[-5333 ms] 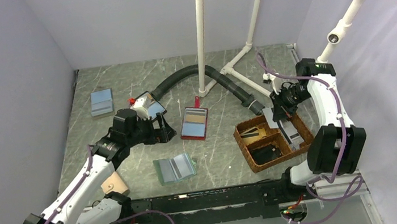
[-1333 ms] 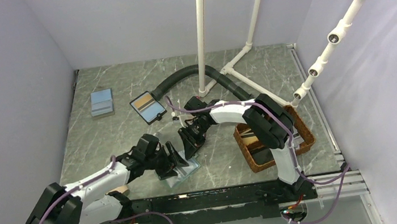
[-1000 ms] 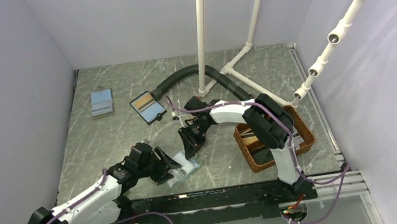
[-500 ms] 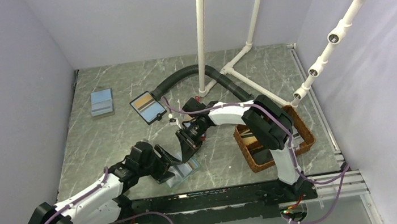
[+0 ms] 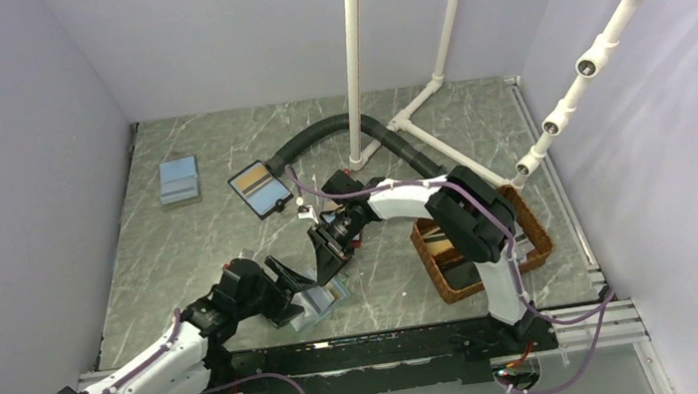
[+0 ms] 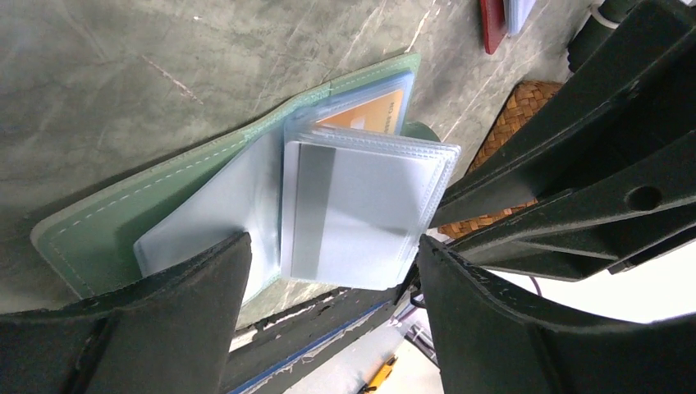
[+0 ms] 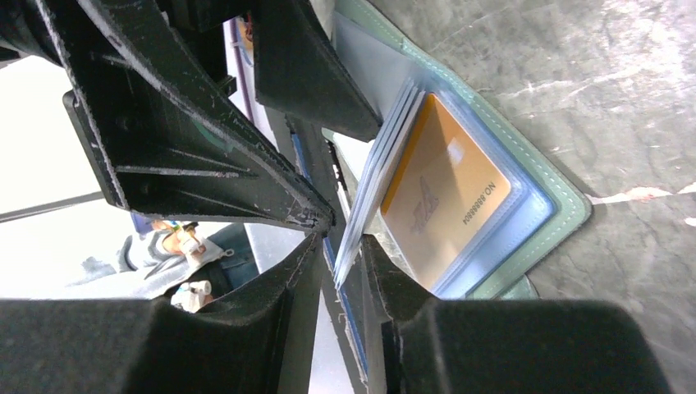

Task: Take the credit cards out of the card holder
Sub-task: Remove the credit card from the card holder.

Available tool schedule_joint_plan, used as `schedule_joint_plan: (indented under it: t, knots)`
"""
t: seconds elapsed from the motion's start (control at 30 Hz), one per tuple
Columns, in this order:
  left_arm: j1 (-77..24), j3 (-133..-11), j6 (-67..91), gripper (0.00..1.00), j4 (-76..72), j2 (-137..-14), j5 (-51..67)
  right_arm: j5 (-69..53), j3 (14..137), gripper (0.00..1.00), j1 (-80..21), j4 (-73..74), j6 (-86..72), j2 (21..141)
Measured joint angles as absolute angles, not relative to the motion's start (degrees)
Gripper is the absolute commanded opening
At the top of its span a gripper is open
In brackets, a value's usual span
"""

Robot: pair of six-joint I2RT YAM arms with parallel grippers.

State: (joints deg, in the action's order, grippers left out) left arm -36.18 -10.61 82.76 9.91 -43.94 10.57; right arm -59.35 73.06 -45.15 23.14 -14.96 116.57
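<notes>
- the card holder (image 6: 90,238) lies open on the table (image 6: 123,66) near its front edge, between the two arms; its green cover is down and its clear sleeves (image 7: 373,176) are fanned up
- the credit cards (image 6: 365,226) are not yet out; a grey-blue one with a dark stripe shows in the top sleeve, and an orange card (image 7: 443,205) sits in the sleeve beneath it
- the step in hand, as i read it, is lifting a sleeve leaf so that a card can be reached; to do it well, the cover should be pinned flat while the leaf is held, else the whole holder may lift or slide on the smooth table
- the pull ought to run along the sleeve's open side, in line with the card; a sideways tug would likely only bend the soft plastic; which side is open i cannot tell
- better to take one leaf than the stack; several thin leaves lie together at the edge, and a card could stay trapped between them
- right tool (image 7: 341,246): jaws almost together, around the free edge of the fanned sleeves but not yet closed on it; so far as its wrist view shows, plastic leaf, not a bare card, is between them
- left tool (image 6: 331,250): jaws wide apart, holding nothing; they straddle the striped card's sleeve, one jaw over the flat leaf on the cover side; whether it presses there i cannot tell
</notes>
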Motion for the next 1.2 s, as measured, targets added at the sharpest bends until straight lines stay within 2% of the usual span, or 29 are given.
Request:
schedule_joint_plan:
  t: [0.17,0.37,0.53,0.67,1.0,1.2]
  knots:
    - [-35.9,-9.5,84.0,0.82,9.8,-41.5,9.7,-61.1,72.4,0.26,-45.6,22.4,-15.1,116.6]
    - [-35.6,-9.5,84.8,0.82,9.2,-41.1,8.5,-63.6,72.2,0.17,-47.6,22.4,-15.0,116.6]
    - [-35.6,-9.5,84.8,0.76,9.1,-41.1,8.2,-63.7,72.2,0.09,-48.4,22.5,-15.0,116.6]
    - [-35.6,-9.5,85.0,0.75,9.1,-41.1,8.1,-63.1,72.2,0.02,-48.4,22.9,-14.9,116.6]
    - [-35.2,-8.8,84.9,0.76,9.0,-41.0,8.1,-58.4,72.2,0.05,-48.4,24.7,-14.0,116.6]
    - [-34.9,-8.8,84.7,0.77,9.3,-40.2,8.1,-57.2,72.4,0.26,-48.4,26.1,-12.3,116.6]
